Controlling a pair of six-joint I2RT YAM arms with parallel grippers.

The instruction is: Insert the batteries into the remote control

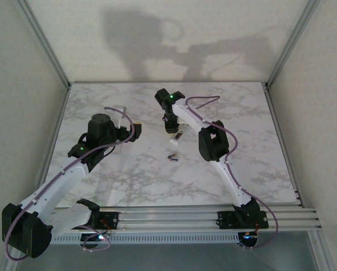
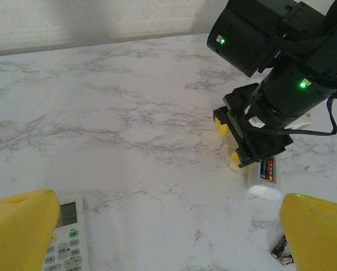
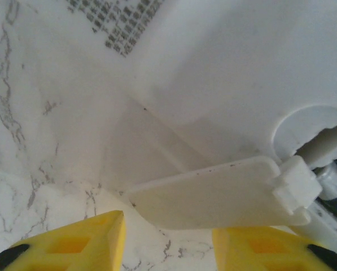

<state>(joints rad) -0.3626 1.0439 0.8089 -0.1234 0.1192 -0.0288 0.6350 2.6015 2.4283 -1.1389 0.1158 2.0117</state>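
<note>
While the left tool (image 2: pixel 168 231) hangs with its yellow fingers (image 2: pixel 21 231) spread wide and holding nothing, a remote with a screen and buttons (image 2: pixel 66 237) lies on the marble bench (image 2: pixel 128 141) just beside one finger. Near the other finger, the two batteries (image 2: pixel 281 252) lie loose on the bench, close together. Farther on lies a white remote (image 2: pixel 263 189), back up, its compartment open with two cells (image 2: pixel 268 168) seated inside. The right tool (image 2: pixel 229 144) stands low just beside that remote, jaws partly apart with nothing between them. The battery cover (image 3: pixel 213 195) lies just beyond its fingertips, next to the compartment.
</note>
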